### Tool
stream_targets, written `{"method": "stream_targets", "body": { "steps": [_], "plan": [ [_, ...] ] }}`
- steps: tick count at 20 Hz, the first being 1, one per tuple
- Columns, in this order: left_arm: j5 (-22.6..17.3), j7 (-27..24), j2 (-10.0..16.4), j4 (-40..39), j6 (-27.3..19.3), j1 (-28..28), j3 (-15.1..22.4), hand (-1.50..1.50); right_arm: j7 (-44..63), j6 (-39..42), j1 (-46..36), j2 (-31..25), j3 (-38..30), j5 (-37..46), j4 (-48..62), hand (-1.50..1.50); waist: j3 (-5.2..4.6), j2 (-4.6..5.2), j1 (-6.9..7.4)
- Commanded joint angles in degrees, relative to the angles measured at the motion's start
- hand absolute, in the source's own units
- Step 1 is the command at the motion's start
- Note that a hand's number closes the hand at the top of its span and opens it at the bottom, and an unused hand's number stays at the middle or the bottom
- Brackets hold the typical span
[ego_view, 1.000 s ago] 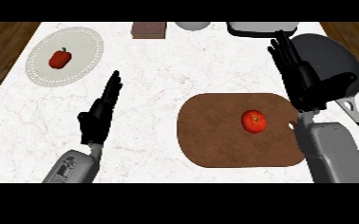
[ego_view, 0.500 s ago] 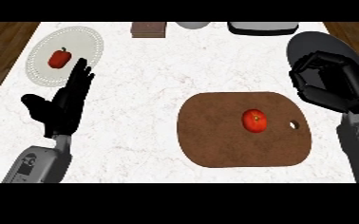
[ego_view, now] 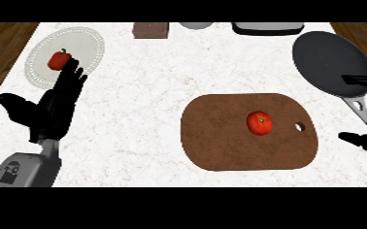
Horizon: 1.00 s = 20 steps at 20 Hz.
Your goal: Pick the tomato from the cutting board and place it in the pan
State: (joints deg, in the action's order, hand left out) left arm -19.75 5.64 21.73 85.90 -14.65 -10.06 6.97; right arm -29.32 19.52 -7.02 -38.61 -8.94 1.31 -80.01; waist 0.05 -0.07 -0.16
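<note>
left hand (ego_view: 52,109): at the view's left on the counter (ego_view: 158,87); fingers (ego_view: 70,80) straight, pointing away from the robot.
plate (ego_view: 87,41): far left; the fingertips overlap its near part.
small fruit (ego_view: 58,59): on the plate, just beyond the fingertips.
cutting board (ego_view: 229,148): well right of the fingers, nearer the robot than their tips.
tomato (ego_view: 259,122): on the cutting board, right of its middle.
pan (ego_view: 326,58): behind the board's right end, farthest right of the fingers.
block (ego_view: 150,29), round vessel (ego_view: 195,25), box (ego_view: 265,27): in a row along the far edge, beyond and right of the fingertips.
right hand (ego_view: 353,139): partly seen at the right edge, beside the board.
</note>
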Motion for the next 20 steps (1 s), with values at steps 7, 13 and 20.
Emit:
{"method": "stream_targets", "body": {
  "steps": [7, 13, 20],
  "plan": [
    [1.9, 5.4, -0.26, 0.5, -0.31, -5.22, -0.24, 0.0, 5.58, 2.66, -13.42, -5.24, 8.3, 13.67, 0.94, -1.5, -0.08, 0.43, 1.0],
    [0.64, 2.46, -0.22, 2.07, 2.11, -0.41, -2.0, 0.0, 20.35, 5.02, -17.29, -2.84, 17.09, 21.54, -7.65, -1.5, -0.15, 0.1, 0.9],
    [0.82, 4.77, -0.28, 3.77, 2.39, -0.23, -1.8, 0.0, 24.66, 20.03, -21.96, -5.73, 25.47, 25.87, -4.09, -1.5, -0.13, 0.17, 1.41]
  ]
}}
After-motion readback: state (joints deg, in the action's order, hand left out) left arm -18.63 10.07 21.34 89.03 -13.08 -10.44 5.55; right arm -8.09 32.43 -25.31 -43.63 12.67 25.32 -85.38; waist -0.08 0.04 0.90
